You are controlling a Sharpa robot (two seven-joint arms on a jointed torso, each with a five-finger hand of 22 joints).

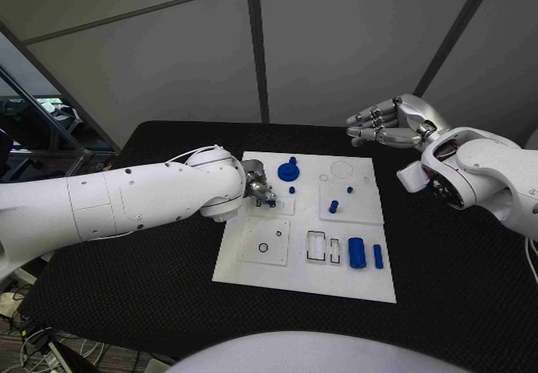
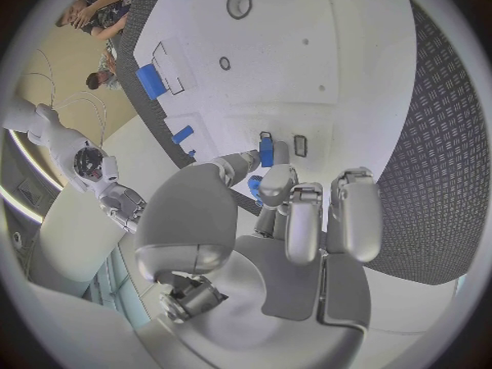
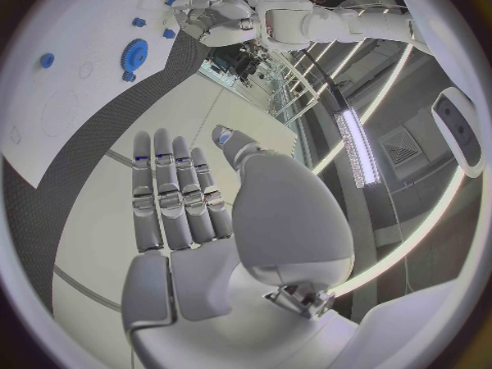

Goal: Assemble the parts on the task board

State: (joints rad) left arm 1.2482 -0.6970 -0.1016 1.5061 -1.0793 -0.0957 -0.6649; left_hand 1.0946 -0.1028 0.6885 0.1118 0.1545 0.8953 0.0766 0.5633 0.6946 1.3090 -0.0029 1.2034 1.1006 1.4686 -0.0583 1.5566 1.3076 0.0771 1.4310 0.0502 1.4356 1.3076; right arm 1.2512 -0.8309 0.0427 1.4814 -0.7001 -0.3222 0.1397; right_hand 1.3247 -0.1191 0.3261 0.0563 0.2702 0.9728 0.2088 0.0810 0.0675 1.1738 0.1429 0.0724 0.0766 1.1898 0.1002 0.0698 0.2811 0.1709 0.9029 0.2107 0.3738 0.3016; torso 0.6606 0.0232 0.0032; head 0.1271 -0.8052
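Head view: a small blue plastic part (image 1: 270, 203) is pinched by the left hand (image 1: 256, 186) over the white task board (image 1: 302, 276). The part could be jammed or dropped if tilted at its slot. The right hand (image 1: 385, 124) is held empty, fingers side by side, above the black bench (image 1: 448, 264).

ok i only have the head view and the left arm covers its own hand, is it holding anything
Observer: Looks like it. In the left wrist view the left hand pinches a small blue part between its thumb and a fingertip.
Operator: where is that part right now
Observer: Down at the task board, just beside a small dark rectangular slot.
Operator: and the right hand, anything in its palm
Observer: No. The right wrist view shows the right hand with a bare palm, its fingers straight and side by side.
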